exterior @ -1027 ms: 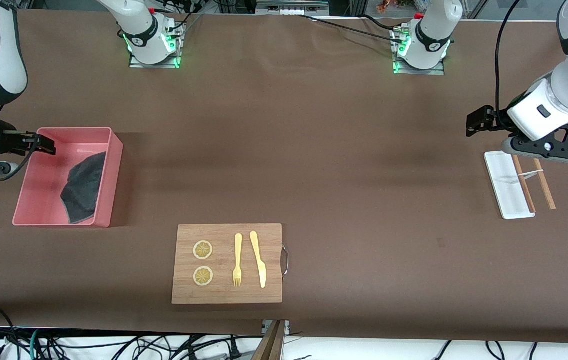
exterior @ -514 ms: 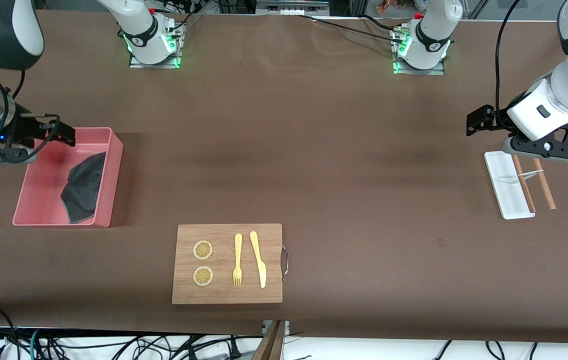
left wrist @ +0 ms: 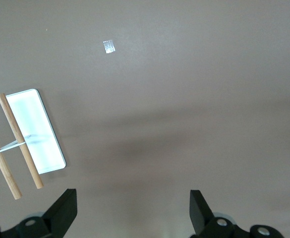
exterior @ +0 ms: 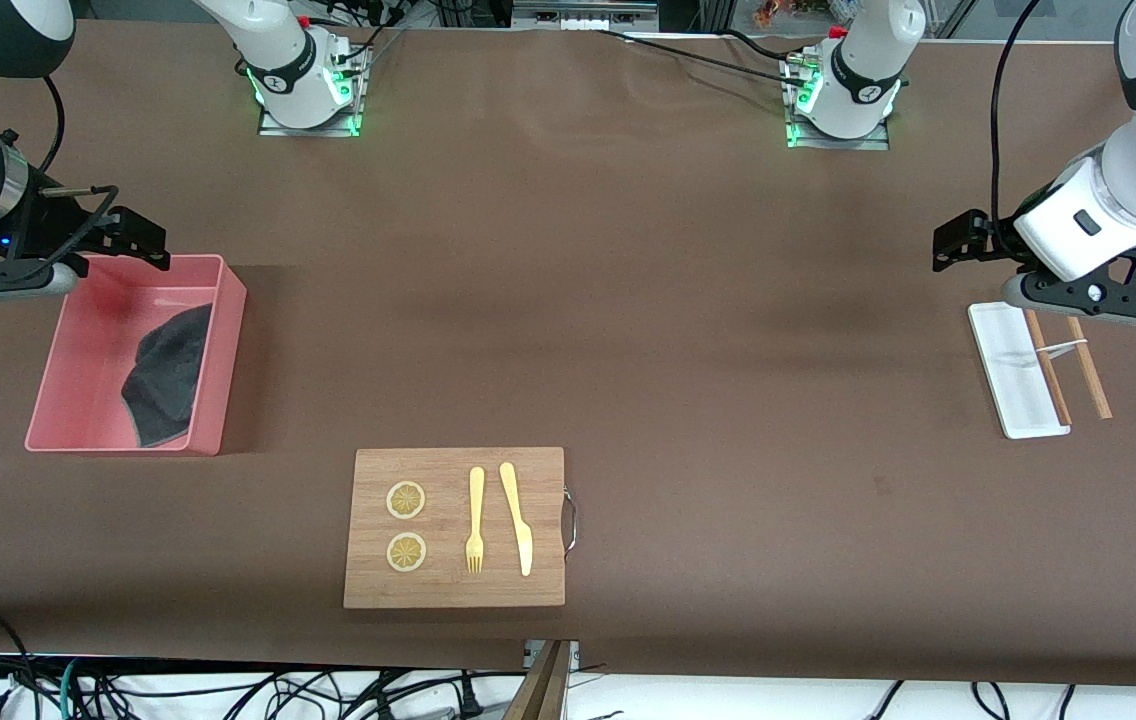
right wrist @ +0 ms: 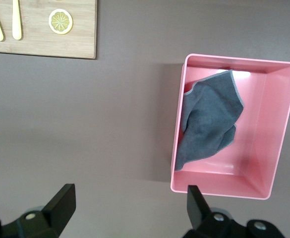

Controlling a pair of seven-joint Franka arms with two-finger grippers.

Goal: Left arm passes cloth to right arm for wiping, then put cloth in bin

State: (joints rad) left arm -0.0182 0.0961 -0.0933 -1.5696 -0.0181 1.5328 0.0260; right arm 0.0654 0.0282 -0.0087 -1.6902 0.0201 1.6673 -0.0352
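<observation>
Grey cloth (exterior: 166, 375) lies crumpled inside the pink bin (exterior: 63, 345), against the wall toward the wooden board (exterior: 454, 527), at the right arm's end of the worktop (exterior: 628, 300). Right end effector (exterior: 133, 245) hangs over the bin's edge nearest the robots, fingers spread wide and empty. Left end effector (exterior: 958, 245) waits above the bare worktop beside the white tray (exterior: 1003, 375) and its wooden sticks (exterior: 1088, 368), fingers also wide apart, holding nothing.

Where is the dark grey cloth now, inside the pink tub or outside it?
Inside. The dark grey fabric cloth lies crumpled in the pink rectangular plastic tub, against one wall; no hand holds it.
</observation>
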